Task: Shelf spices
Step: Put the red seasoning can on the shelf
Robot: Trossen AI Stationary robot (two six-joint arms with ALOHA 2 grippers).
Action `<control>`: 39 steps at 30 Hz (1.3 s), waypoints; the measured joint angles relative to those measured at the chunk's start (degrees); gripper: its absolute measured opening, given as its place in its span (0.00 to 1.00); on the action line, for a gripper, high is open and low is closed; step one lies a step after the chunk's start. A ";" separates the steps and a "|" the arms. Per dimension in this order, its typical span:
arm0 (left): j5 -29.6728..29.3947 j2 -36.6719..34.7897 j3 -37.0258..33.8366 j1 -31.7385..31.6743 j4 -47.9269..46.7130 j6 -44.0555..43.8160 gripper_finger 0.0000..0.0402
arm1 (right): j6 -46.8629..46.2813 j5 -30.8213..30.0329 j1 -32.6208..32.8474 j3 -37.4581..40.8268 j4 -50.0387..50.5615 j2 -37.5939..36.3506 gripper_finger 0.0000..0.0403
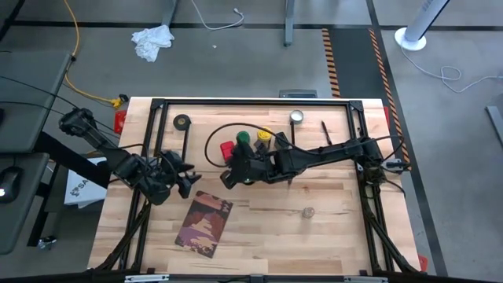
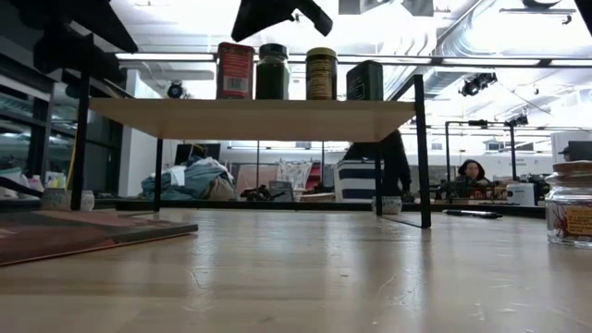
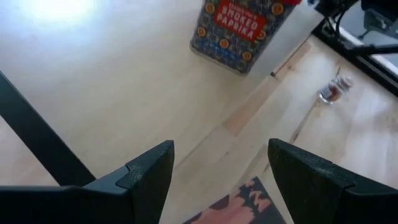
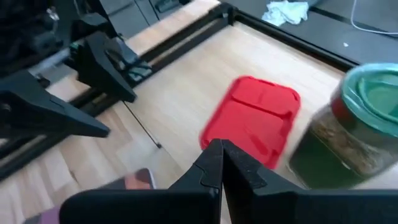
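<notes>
With four spices lined up on the shelf (image 2: 250, 118), the clear glass jar (image 1: 307, 212) waits alone on the tabletop, nearer and to the right. Right gripper (image 4: 221, 163) (fingers pressed together, empty) hovers over the red box (image 4: 252, 118); left gripper (image 3: 217, 171) gapes empty. Open wide before descending on the jar.

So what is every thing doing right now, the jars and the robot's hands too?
left gripper: open, empty, beside the shelf.
right gripper: shut, empty, over the shelf near the red box.
red box: standing on the shelf.
green-topped jar: standing next to the red box.
yellow-topped jar: on the shelf.
dark grey tin: on the shelf.
clear glass jar: still on the table, not shelved.
</notes>
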State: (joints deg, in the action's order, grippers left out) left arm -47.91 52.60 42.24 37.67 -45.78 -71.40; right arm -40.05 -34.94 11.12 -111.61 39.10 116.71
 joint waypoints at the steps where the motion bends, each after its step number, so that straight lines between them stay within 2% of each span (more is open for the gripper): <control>1: -0.61 0.00 0.00 0.02 0.08 0.00 0.64 | 0.04 -0.01 -0.27 0.00 -0.85 0.00 0.00; 4: -2.38 0.00 0.00 0.02 0.16 0.00 0.64 | 0.44 1.33 -1.10 0.00 -4.53 0.00 0.00; 6: -2.60 0.00 0.02 0.00 0.44 0.00 0.64 | 2.82 5.53 -1.49 -0.17 -6.30 0.00 0.00; 12: 0.01 0.00 0.02 0.80 2.32 0.74 0.64 | 6.05 12.46 1.15 -1.14 -3.63 -0.02 0.00; 18: -0.14 0.00 0.02 1.51 2.39 1.46 0.64 | 5.10 10.64 0.98 -1.11 2.21 1.63 0.00; 23: -0.64 0.00 0.02 1.49 2.21 1.53 0.64 | 2.80 9.84 -0.78 -1.03 1.48 3.99 0.00; 28: -0.64 0.00 0.02 1.49 2.04 1.53 0.64 | 0.56 6.38 -1.89 -1.03 1.38 4.92 0.00; 39: -0.67 0.00 0.02 1.49 -0.27 1.55 0.64 | 3.93 3.98 -3.25 -1.03 -8.75 4.92 0.00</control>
State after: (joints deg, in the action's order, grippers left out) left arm -48.58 52.60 42.26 39.16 -46.06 -69.84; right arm -36.12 -30.96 7.87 -112.64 30.34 121.62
